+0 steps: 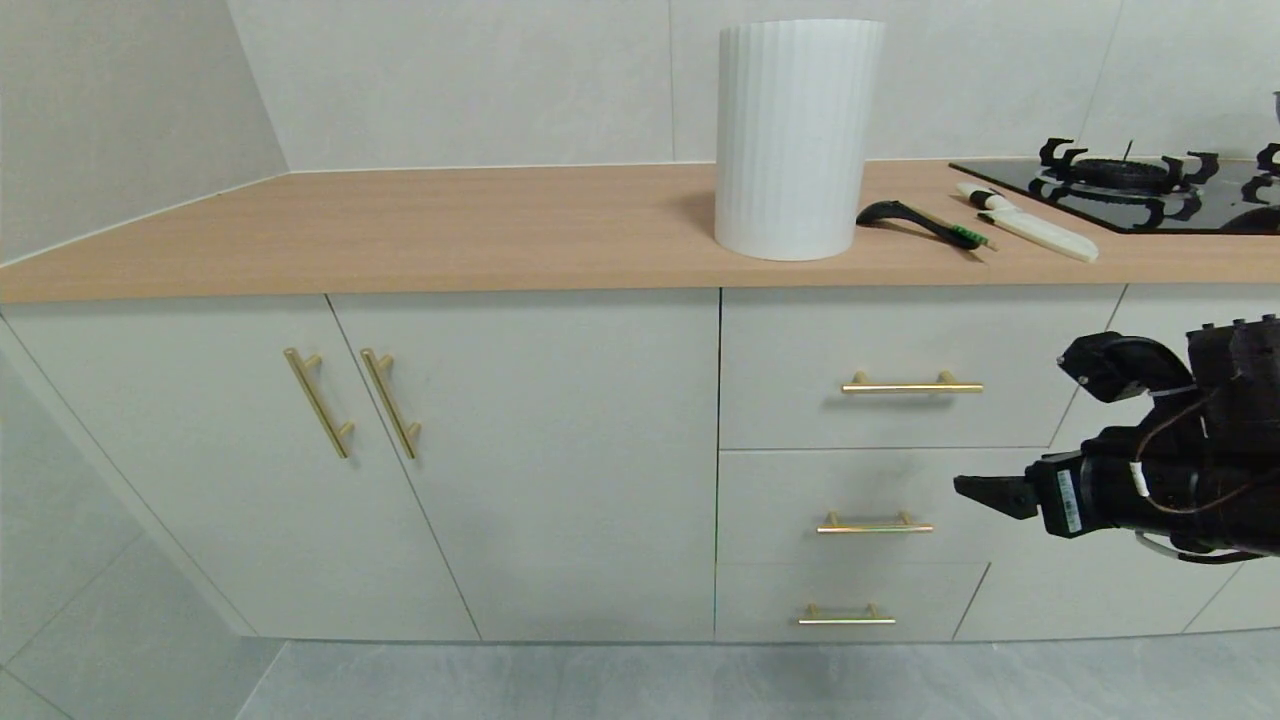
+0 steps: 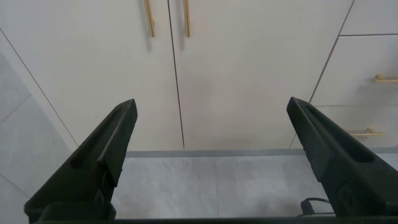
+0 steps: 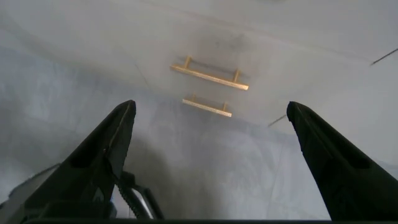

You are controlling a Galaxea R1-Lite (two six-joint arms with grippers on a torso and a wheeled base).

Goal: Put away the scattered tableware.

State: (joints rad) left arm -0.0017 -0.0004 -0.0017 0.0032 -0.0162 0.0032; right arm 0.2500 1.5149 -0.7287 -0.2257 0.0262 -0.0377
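On the wooden countertop (image 1: 450, 225) lie a black-handled utensil (image 1: 915, 222) and a white knife (image 1: 1030, 225), just right of a tall white ribbed container (image 1: 795, 140). My right gripper (image 1: 1030, 430) hangs open and empty below counter height, in front of the drawer stack and right of the middle drawer handle (image 1: 873, 525). In the right wrist view the right gripper (image 3: 208, 106) points at two lower drawer handles (image 3: 209, 76) and the floor. My left gripper (image 2: 211, 106) is open and empty, facing the double cabinet doors (image 2: 180, 74) low down.
A black gas hob (image 1: 1130, 195) sits at the counter's right end. The cabinet front has two doors with gold handles (image 1: 390, 402) and three drawers, the top one with handle (image 1: 912, 385). All are closed. Grey tile floor (image 1: 640, 680) lies below.
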